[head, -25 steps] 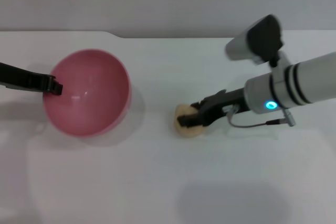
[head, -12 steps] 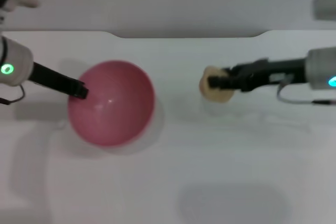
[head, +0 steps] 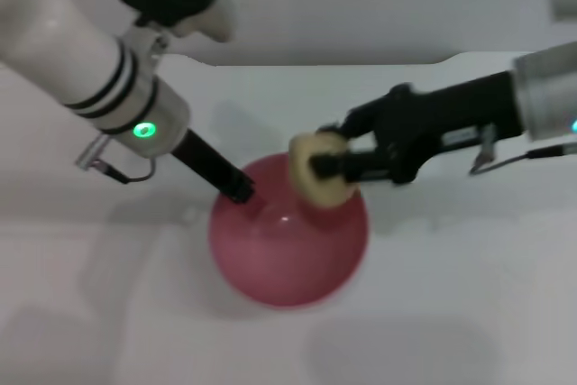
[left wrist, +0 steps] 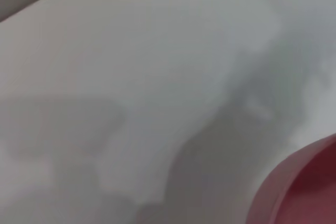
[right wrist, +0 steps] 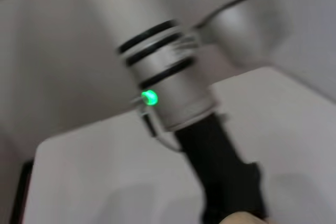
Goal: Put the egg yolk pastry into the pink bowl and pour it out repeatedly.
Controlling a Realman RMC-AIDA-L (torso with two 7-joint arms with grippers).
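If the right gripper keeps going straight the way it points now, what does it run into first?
Probably the left gripper at the pink bowl's rim: the right gripper, shut on the egg yolk pastry, points at it. Depth is unclear.

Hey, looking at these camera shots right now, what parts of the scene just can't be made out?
- Head view: the left gripper meets the pink bowl at its rim; its fingertips cannot be told apart there.
- Head view: the right gripper covers part of the egg yolk pastry.
- Left wrist view: only a blurred edge of the bowl shows at the corner; no gripper.
- Right wrist view: the pastry is cut off by the frame edge.
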